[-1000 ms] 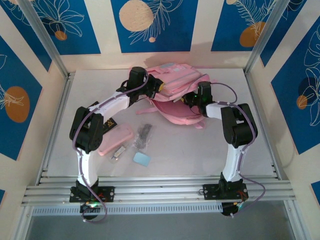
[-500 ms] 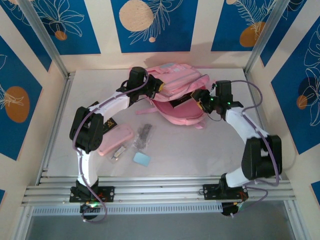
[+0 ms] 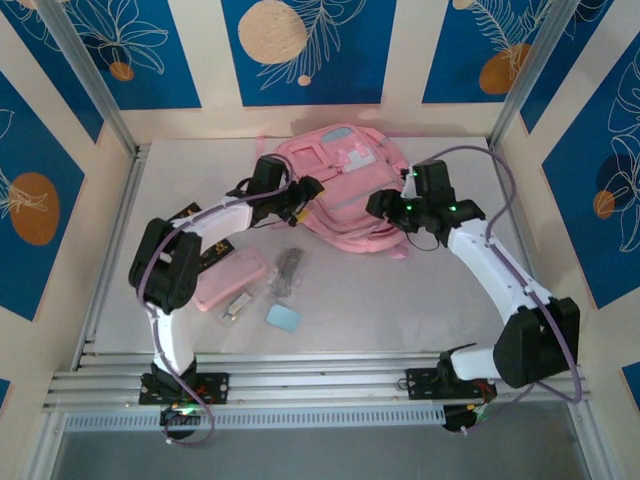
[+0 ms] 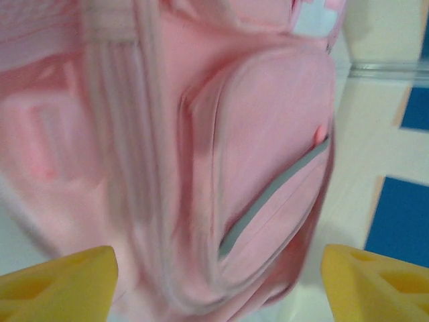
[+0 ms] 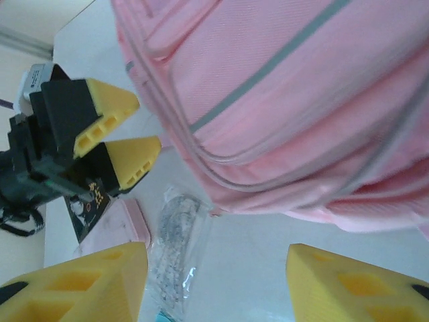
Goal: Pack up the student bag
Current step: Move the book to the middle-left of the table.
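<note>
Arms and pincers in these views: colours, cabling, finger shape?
The left arm and right arm have white link shells and bulky black joint housings, with a grey-purple cable looping along each. The left pincer and right pincer are black-bodied with yellow wedge-shaped fingers that have hollow cut-outs. Green lights glow near the right wrist.

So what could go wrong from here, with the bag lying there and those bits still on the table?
The left gripper and right gripper are both open and hold nothing, so the soft bag lies flat. Getting things into it may be hard. The grippers sit near each other at its near edge and could bump. The pencil case and plastic packet lie close together, so grabbing one may shove the other.
</note>
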`<action>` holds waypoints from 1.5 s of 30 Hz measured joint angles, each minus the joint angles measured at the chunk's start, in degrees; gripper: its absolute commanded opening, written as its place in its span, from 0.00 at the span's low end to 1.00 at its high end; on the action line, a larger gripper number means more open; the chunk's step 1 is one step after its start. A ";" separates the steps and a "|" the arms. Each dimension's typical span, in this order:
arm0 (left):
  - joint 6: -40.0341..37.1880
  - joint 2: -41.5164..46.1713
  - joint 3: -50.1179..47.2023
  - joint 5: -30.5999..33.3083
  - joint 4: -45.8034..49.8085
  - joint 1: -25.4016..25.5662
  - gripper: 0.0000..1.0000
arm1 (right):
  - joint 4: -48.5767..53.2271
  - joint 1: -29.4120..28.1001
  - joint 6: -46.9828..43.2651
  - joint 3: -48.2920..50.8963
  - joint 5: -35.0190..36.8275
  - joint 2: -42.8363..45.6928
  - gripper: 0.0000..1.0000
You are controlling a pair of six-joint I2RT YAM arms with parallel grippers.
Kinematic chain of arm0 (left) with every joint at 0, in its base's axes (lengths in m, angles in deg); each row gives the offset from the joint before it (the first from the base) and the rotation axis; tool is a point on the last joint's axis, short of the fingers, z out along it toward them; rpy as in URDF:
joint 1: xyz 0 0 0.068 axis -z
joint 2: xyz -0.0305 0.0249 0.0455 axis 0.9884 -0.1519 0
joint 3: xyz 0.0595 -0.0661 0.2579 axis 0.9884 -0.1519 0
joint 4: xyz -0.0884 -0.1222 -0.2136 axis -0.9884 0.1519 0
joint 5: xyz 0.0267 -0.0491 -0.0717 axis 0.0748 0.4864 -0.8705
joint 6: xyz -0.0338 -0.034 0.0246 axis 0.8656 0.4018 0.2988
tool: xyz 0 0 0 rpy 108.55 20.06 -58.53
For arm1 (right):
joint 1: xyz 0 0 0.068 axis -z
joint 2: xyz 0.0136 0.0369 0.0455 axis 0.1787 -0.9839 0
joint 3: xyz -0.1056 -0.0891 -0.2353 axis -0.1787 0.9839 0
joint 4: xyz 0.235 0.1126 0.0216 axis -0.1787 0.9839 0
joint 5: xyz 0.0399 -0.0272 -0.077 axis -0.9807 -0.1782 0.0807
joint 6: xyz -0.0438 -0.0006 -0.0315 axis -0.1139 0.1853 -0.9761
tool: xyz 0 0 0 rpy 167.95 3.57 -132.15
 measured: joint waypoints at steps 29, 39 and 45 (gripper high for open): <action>-27.36 18.12 -20.13 23.02 26.47 -38.07 0.83 | -11.74 -16.50 -2.82 -23.85 -0.24 -37.79 0.56; -31.93 10.25 -19.28 21.75 23.87 -35.21 0.71 | -12.72 -20.26 -6.16 -30.91 -2.12 -44.46 0.53; -34.60 4.55 -12.59 19.87 23.12 -27.69 0.68 | -12.31 -22.16 -10.64 -36.44 -2.69 -50.03 0.53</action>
